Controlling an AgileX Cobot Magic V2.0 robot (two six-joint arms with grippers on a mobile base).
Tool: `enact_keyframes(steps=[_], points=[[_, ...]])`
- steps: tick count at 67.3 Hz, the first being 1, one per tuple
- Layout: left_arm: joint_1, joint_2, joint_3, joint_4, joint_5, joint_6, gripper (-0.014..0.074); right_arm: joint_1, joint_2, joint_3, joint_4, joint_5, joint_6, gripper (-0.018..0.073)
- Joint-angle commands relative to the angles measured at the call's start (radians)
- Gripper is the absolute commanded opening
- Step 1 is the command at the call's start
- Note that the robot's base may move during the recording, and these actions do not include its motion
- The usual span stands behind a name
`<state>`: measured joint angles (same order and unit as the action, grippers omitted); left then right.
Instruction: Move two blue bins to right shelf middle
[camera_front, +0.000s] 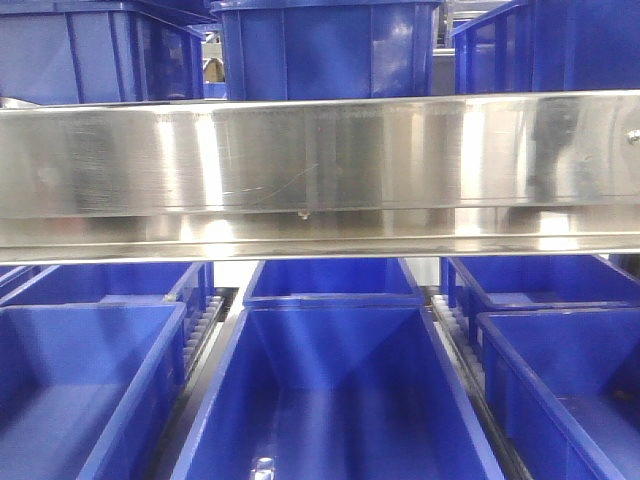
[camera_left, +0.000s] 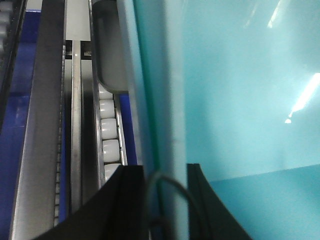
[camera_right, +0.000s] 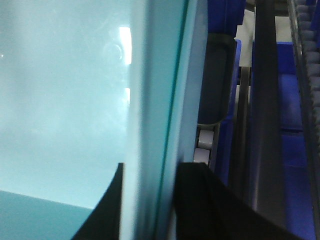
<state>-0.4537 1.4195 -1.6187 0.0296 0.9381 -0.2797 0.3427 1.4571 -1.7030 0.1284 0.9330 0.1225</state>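
A pale light-blue bin (camera_left: 240, 100) fills the right of the left wrist view, and my left gripper (camera_left: 167, 200) is shut on its side wall, one black finger (camera_left: 132, 200) outside and one inside. The same pale plastic (camera_right: 60, 100) fills the left of the right wrist view, where my right gripper (camera_right: 150, 200) is shut on the opposite wall. A thin teal seam runs along that wall, and I cannot tell whether one bin or two nested bins are held. In the front view neither the pale bins nor the grippers can be made out.
A steel shelf beam (camera_front: 320, 165) crosses the front view. Dark blue bins stand above it (camera_front: 320, 45) and below it (camera_front: 330, 400), (camera_front: 80, 390), (camera_front: 570, 380). White conveyor rollers (camera_left: 110, 130), (camera_right: 203, 145) and metal rails run close beside both held walls.
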Motion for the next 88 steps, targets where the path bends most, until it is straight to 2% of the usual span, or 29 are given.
enact_keyframes(steps=[1, 88], points=[[0.001, -0.02, -0.011, 0.0, -0.067, 0.014, -0.0111, -0.004, -0.024, -0.022, 0.011, -0.11, 0.0, -0.0154], [0.001, -0.017, -0.011, 0.002, -0.067, 0.014, -0.0111, -0.004, -0.024, -0.022, 0.011, -0.112, 0.0, -0.0154]])
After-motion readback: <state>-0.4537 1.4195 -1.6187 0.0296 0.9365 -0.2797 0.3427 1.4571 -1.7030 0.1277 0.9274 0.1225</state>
